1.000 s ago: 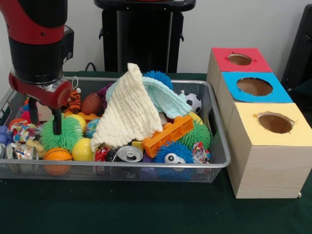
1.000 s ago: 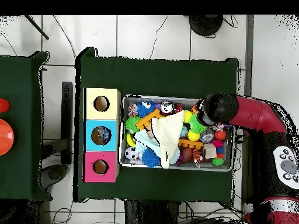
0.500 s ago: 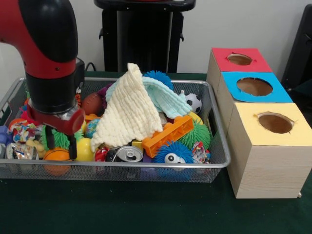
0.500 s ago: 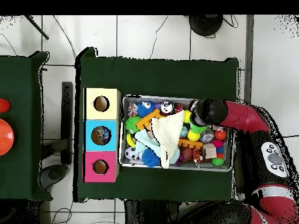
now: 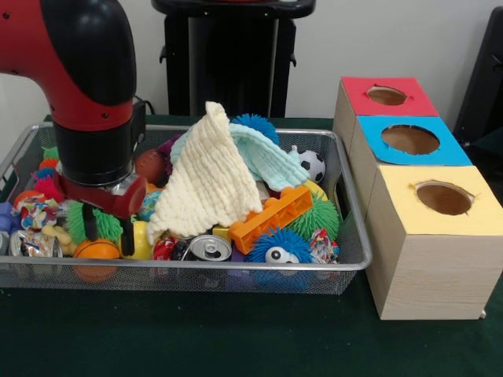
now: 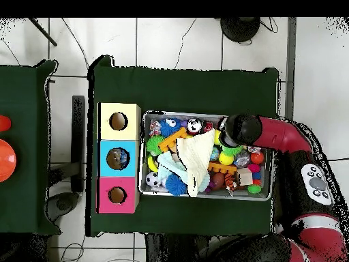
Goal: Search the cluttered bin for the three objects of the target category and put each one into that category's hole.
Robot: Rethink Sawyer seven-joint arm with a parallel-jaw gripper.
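Jaws were spread apart, gripper (image 5: pixel 105 233) low in the wire bin (image 5: pixel 346 236), straddling the small basketball (image 5: pixel 96 250) just below, green spiky ball (image 5: pixel 98 222) right behind.

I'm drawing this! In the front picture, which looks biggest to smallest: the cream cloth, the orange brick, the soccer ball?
1. cream cloth, by far the largest.
2. orange brick.
3. soccer ball, smallest, though it sits farther back and partly hidden.

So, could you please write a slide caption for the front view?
Sawyer gripper lowered open-fingered among toys in the cluttered mesh bin, beside three colour-topped boxes.
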